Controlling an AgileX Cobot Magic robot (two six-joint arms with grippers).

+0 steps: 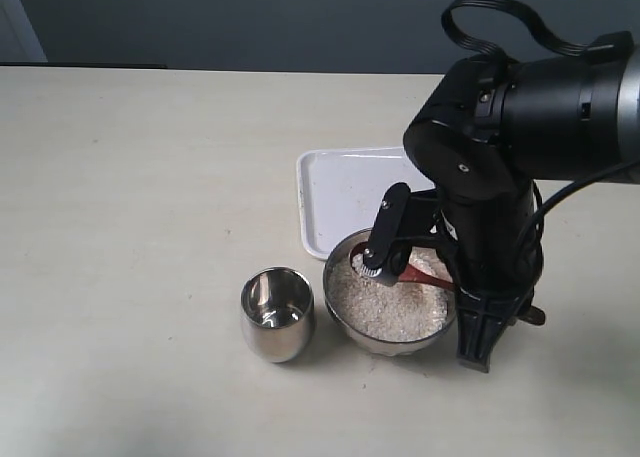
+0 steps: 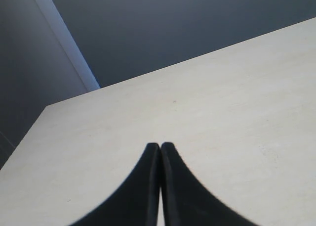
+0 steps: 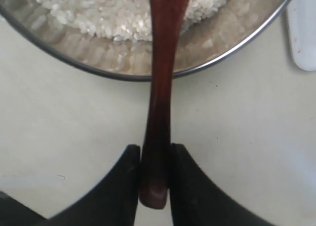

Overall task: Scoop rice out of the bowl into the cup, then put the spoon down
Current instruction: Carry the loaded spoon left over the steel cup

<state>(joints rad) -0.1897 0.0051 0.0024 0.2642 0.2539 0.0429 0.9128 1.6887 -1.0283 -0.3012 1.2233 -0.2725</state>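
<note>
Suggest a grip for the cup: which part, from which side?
Take the cup across its rounded belly, just under the rim, probably coming from its left in the exterior view. It stands upright with no handle, and the bowl sits close on its right, where the right end effector holds the spoon.

Place looking like robotics lab or test station. Black robot arm (image 1: 500, 147) taking up right side of exterior view, reaching over plain beige table (image 1: 130, 177). Bare dark grey-blue wall (image 1: 250, 17) running behind, pale strip (image 2: 64, 38) showing at its corner. Only few kitchen props sitting together on table: steel bowl (image 1: 350, 335) holding rice (image 1: 385, 312), small steel cup (image 1: 277, 315), wooden spoon (image 3: 160, 87), white tray (image 1: 345, 192).
</note>
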